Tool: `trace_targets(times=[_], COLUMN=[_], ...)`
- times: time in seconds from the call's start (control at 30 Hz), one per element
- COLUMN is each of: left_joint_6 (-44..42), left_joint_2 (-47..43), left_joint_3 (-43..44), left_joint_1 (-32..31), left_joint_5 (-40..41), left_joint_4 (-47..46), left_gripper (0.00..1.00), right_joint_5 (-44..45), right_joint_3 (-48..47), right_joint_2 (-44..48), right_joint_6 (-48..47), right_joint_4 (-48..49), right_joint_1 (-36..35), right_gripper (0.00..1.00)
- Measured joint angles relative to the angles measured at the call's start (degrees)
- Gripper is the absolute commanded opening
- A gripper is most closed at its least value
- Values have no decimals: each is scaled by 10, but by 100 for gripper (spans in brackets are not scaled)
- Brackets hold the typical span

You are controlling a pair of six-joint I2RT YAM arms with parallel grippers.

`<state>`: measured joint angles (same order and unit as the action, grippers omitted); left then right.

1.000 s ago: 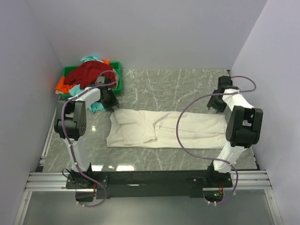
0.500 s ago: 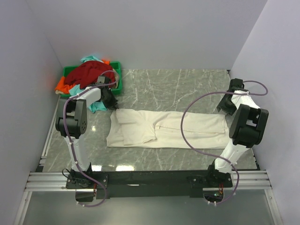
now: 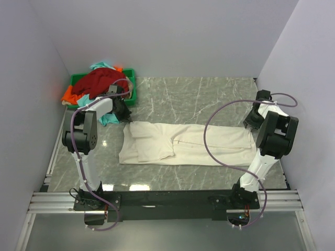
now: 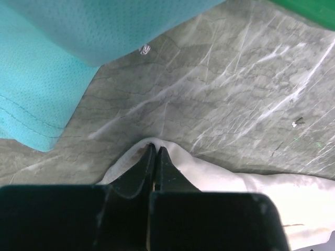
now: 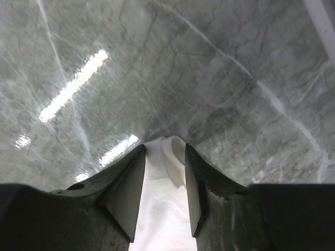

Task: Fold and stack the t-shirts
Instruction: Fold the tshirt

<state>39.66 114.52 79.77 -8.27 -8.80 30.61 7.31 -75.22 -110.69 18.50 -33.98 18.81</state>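
Note:
The cream-white t-shirt (image 3: pixel 183 144) lies folded in half lengthwise across the marble table. My left gripper (image 3: pixel 124 115) is at the shirt's far left corner, and in the left wrist view its jaws (image 4: pixel 155 150) are shut on a pinch of that cream cloth (image 4: pixel 235 183). At the far right corner, my right gripper (image 3: pixel 252 123) stands open, its fingers (image 5: pixel 128 183) straddling the cloth's folded edge (image 5: pixel 163 209) without squeezing it. The dark red t-shirt (image 3: pixel 99 81), the orange one (image 3: pixel 68 95) and the teal one (image 3: pixel 108 120) are heaped at the back left.
A green bin (image 3: pixel 129 90) at the back left holds the heap, with the teal cloth (image 4: pixel 47 78) spilling onto the table beside my left gripper. Grey walls close in on the left, back and right. The right arm's cable loops over the shirt.
My left gripper has shut on the shirt's far left corner. The right arm has swung out to the far right corner, and its jaws have narrowed around the cloth edge.

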Motion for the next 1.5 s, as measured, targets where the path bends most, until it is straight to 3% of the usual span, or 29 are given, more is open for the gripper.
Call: trace_targets(times=[0.33,0.47,0.53,1.3,1.33,1.4,1.43,1.47,1.5], left_joint_6=[0,0,0,0,0,-1,-2,-4,-9], left_joint_2=[0,0,0,-37,-37,-37,-37,-37,-37], left_joint_3=[-8,-8,-10,-38,-38,-38,-37,-35,-30], left_joint_1=[0,1,1,15,15,15,15,15,16], left_joint_5=[0,1,1,26,26,26,26,26,26], left_joint_4=[-3,-5,-7,-26,-25,-24,-23,-20,-16], left_gripper=[0,0,0,0,4,14,27,34,47], right_joint_5=[4,3,3,17,17,16,16,16,16], right_joint_3=[-14,-14,-14,-14,-14,-14,-14,-15,-17], right_joint_2=[-13,-13,-13,-13,-13,-13,-13,-12,-12], right_joint_6=[-2,-2,-1,1,1,4,6,6,3], right_joint_4=[10,10,10,5,5,4,3,2,-4], right_joint_1=[7,7,7,26,26,26,26,26,27], right_gripper=[19,1,0,0,6,28,36,39,42])
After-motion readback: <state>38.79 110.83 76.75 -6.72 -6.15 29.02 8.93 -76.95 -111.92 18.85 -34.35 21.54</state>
